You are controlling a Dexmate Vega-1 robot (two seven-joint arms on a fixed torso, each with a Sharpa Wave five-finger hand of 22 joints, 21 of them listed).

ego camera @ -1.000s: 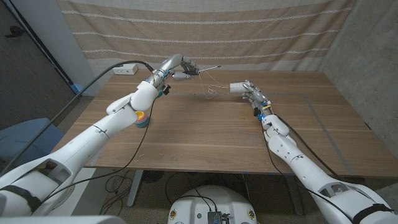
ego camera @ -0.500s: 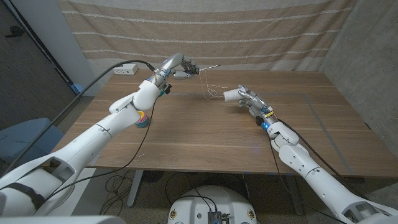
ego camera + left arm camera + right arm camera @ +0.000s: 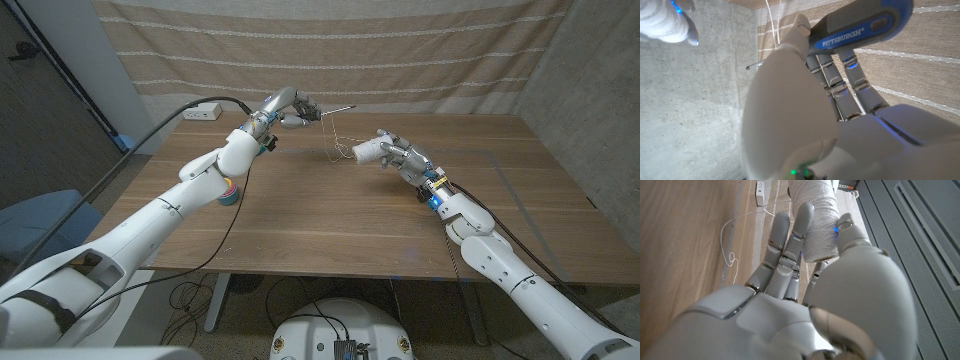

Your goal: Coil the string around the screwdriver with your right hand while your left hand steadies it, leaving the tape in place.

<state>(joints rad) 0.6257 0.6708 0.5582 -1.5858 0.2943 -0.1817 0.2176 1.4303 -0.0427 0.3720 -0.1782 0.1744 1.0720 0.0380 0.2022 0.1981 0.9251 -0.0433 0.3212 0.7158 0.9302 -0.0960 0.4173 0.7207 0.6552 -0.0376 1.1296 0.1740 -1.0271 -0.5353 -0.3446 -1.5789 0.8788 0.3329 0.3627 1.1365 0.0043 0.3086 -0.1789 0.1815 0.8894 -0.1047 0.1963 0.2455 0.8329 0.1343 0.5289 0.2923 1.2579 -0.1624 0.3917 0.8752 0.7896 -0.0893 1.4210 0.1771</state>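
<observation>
Thin white string (image 3: 338, 148): draped from blue-black-handled screwdriver (image 3: 322, 112), upper centre of head view, clenched in left hand (image 3: 292, 108). Right hand (image 3: 385, 150) beside loop, grasping white string spool. Risk: slack snagging fingers, coil slipping off shaft.

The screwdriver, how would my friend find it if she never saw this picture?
Start at the wooden table and follow the left arm to the far edge. The left robot hand holds the screwdriver up there. It has a blue-and-grey handle and a thin metal shaft pointing sideways, with white string hanging down.
</observation>
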